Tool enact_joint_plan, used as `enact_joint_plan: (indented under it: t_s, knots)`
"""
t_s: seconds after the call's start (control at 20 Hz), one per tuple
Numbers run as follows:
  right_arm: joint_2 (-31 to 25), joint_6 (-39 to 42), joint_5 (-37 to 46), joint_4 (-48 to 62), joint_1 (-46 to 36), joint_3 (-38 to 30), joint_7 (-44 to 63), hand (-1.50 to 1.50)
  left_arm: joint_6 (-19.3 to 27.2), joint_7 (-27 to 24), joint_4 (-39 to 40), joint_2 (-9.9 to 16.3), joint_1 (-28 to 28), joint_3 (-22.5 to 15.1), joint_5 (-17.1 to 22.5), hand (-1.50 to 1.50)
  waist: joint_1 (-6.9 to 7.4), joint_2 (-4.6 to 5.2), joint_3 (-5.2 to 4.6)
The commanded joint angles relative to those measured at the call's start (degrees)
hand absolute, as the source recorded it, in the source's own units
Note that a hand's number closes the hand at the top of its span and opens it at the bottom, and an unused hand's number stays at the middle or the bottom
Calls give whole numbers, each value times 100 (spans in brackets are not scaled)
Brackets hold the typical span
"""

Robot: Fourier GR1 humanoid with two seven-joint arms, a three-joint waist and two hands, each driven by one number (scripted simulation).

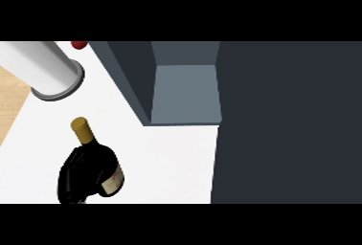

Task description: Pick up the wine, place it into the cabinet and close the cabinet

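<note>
Nearest, low left of the head view: wine bottle (90, 165) held in a black hand above the white bench (176, 162), dark glass, gold foil capsule on the neck pointing up-left. A cream label with a gold edge shows on its lower right side; the writing on it cannot be read. The black hand is around the bottle's body, hard to make out against the dark glass, its fingers closed on it.

Right side: large dark panel, the cabinet door (290, 124), fills the view from top to bottom.

Further up, centre: cabinet (185, 93), dark grey walls, paler grey inside, standing open. Bottle is well apart from it, down-left.

Upper left: pale grey cylinder (42, 69) with a darker ring at its end, over a strip of wood-toned surface (10, 103).

Farthest, top edge: small red object (79, 45), mostly cut off.
</note>
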Motion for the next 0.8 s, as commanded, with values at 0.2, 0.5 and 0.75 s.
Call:
enact_joint_plan:
  t_s: [0.2, 0.5, 0.75]
  knots:
    - [-56, -33, -577, -1146, 265, -195, 442, -150, -792, -528, -724, -50, 496, -511, -109, 150, 46, 12, 1]
    - [-4, 103, -414, -863, 564, -79, -58, -150, -184, 18, -1816, -77, 638, -1437, -5, 150, 30, 10, 7]
    - [-55, -27, -567, -1218, 228, -113, 482, -150, 459, 687, -2660, -78, 650, -2142, 27, 150, 23, 1, 6]
